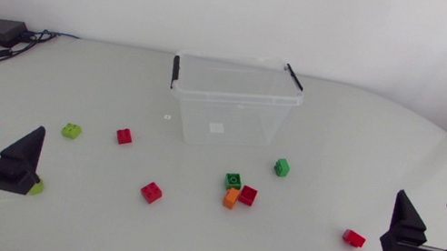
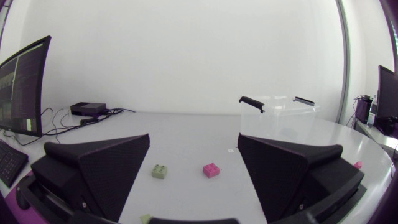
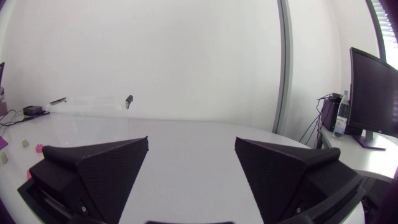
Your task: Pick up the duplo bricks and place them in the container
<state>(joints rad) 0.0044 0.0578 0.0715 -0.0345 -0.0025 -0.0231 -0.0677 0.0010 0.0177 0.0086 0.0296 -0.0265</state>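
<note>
At the near corners, left gripper and right gripper gape wide, empty. Right should straddle the nearest red duplo brick squarely; whether container is lidded, unclear.

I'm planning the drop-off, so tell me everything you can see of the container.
The container is a clear plastic box, rectangular, with a black clip at each short end and a small pale label on its front wall. It stands upright on the white table, far middle. Nothing shows inside it; only the table touches it. Whether a lid is on cannot be told.
</note>
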